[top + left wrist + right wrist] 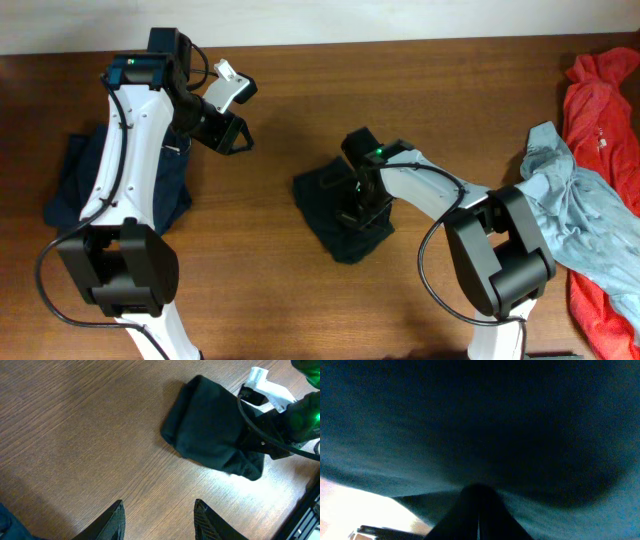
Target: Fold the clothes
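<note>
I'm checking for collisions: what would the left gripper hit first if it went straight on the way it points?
Most likely the bare table, just short of the black shirt. The left gripper is open and empty. Depth is hard to judge, so the shirt's near edge could come first.

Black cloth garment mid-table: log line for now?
right gripper: shut on black cloth garment | left gripper: open, empty

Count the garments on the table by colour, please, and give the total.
black garment: 1
dark navy garment: 1
red-orange garment: 1 (partly covered by the pale one; it seems to be one piece)
pale grey-blue garment: 1
Total: 4
</note>
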### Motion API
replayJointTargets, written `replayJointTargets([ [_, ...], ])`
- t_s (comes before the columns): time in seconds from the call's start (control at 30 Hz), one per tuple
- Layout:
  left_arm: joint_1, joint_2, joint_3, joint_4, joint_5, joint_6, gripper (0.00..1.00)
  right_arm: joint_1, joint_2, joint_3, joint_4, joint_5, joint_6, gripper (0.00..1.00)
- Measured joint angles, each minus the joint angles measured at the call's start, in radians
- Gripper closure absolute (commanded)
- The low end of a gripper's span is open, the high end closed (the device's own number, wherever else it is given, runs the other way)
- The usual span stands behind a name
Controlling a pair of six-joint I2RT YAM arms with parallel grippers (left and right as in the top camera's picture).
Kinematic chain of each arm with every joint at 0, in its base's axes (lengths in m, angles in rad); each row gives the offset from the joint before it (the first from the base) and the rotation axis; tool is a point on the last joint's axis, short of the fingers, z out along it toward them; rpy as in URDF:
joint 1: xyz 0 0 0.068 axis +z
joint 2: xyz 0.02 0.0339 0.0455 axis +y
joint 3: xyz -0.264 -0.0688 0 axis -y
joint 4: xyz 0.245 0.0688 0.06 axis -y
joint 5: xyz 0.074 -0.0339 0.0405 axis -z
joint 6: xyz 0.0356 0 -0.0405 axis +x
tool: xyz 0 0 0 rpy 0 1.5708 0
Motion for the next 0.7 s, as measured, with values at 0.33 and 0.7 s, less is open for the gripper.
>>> replayJointTargets([
  [0.33,0.000,0.000,0.000,0.005,0.000,0.000,0.56,-0.120,0.000,-0.001,-0.172,0.189,-0.237,0.96],
  [0.7,0.000,0.000,0.000,-0.003,0.033,-0.005,0.47,-0.136,-0.013,0.033,0.069,0.473,-0.565,0.96],
])
